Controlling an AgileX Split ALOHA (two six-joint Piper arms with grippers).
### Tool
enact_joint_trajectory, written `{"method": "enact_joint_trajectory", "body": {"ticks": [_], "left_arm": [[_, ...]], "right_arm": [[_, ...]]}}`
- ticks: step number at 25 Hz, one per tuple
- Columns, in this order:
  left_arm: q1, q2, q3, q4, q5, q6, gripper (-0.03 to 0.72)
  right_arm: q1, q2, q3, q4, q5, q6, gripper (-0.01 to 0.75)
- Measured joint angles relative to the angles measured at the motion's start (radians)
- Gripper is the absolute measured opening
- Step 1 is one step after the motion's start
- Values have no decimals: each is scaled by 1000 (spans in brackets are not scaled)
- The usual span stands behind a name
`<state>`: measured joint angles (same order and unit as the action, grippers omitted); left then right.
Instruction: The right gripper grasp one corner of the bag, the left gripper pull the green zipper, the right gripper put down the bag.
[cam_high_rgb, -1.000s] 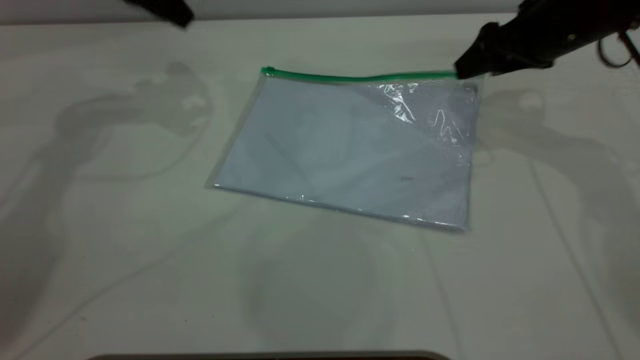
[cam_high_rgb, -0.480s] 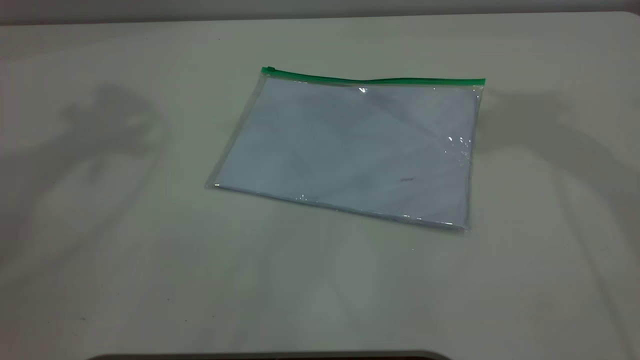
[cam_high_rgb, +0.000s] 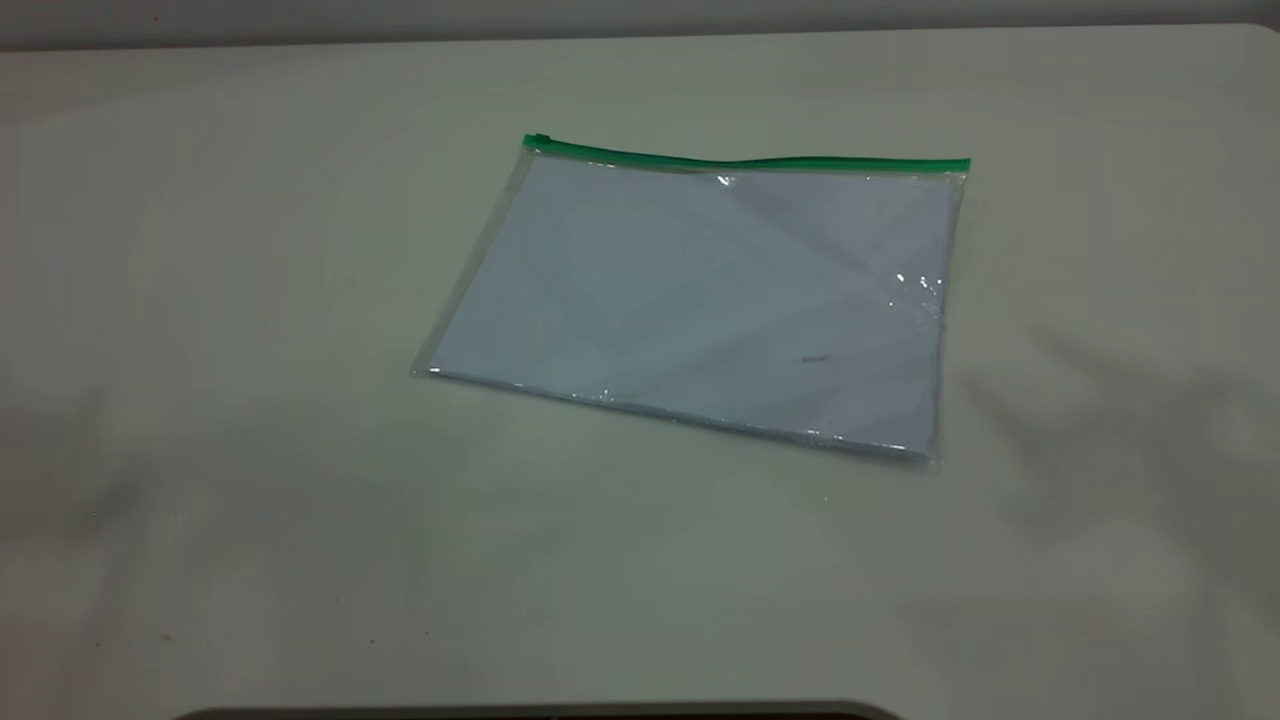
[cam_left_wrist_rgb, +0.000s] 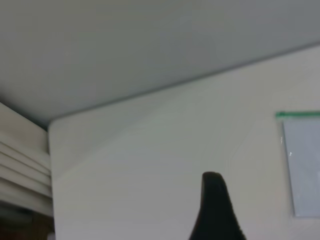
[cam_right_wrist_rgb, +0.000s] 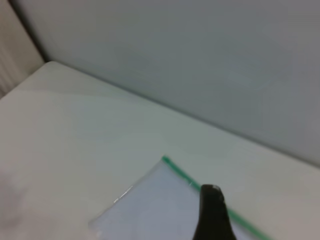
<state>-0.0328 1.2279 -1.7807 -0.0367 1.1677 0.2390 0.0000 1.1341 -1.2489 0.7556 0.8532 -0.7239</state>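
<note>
In the exterior view, the bag (cam_high_rgb: 700, 300) is seen lying flat on the pale matte surface (cam_high_rgb: 250, 480) at the frame's centre, released since a second ago, when its upper right corner was pinched by the right end effector; both arms have been withdrawn from this view, so the task is judged complete. The green zipper (cam_high_rgb: 745, 157) is drawn along the far edge, its slider at the left end. Glossy, faintly creased clear film over white paper is shown. In the left wrist view, one dark tapered fingertip of the left end effector (cam_left_wrist_rgb: 215, 210) is seen, well apart from the bag; its opening cannot be told. In the right wrist view, the right end effector (cam_right_wrist_rgb: 212, 212) is held above the zipper edge, its opening likewise untellable.
</note>
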Motion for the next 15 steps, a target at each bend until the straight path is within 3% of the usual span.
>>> {"method": "enact_joint_trajectory", "body": {"ticks": [8, 15], "left_arm": [[0, -345, 273, 0, 0, -23, 593], [0, -660, 666, 0, 0, -42, 593]], "right_arm": [[0, -243, 25, -177, 296, 252, 574], [0, -566, 243, -222, 350, 286, 574]]}}
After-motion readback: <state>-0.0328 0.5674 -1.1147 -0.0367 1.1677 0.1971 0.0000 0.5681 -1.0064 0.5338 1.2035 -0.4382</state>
